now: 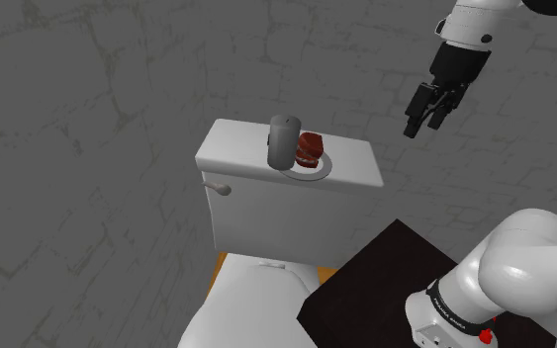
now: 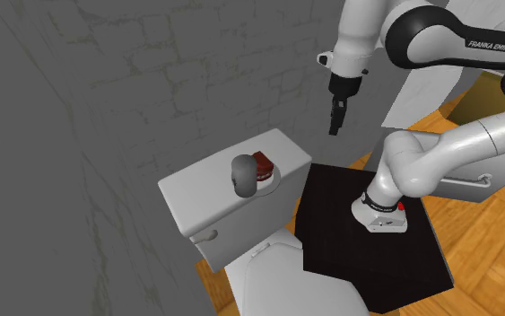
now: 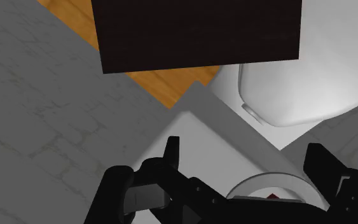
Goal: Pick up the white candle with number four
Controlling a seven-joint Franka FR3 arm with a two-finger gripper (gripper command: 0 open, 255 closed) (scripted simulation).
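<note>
The candle (image 1: 284,141) is drawn as a grey, rounded upright piece on the white toilet tank lid (image 1: 232,150), at the edge of a white plate (image 1: 329,166). On that plate, right beside the candle, lies a dark red block (image 1: 311,148). In the second exterior view the candle (image 2: 242,174) stands in front of the red block (image 2: 263,163). My black gripper (image 1: 422,125) hangs open in the air, above and off to the shoulder view's right of the lid, well apart from the candle. In the wrist view my gripper (image 3: 244,151) spreads over the lid's corner and the plate rim (image 3: 266,183).
The toilet tank (image 1: 266,213) has a flush lever (image 1: 219,187) on its front, and the bowl (image 3: 298,89) sits below it. My black stand (image 1: 365,287) is close against the toilet's side. A grey stone wall (image 1: 88,99) rises behind the tank, and the floor is wood (image 2: 492,233).
</note>
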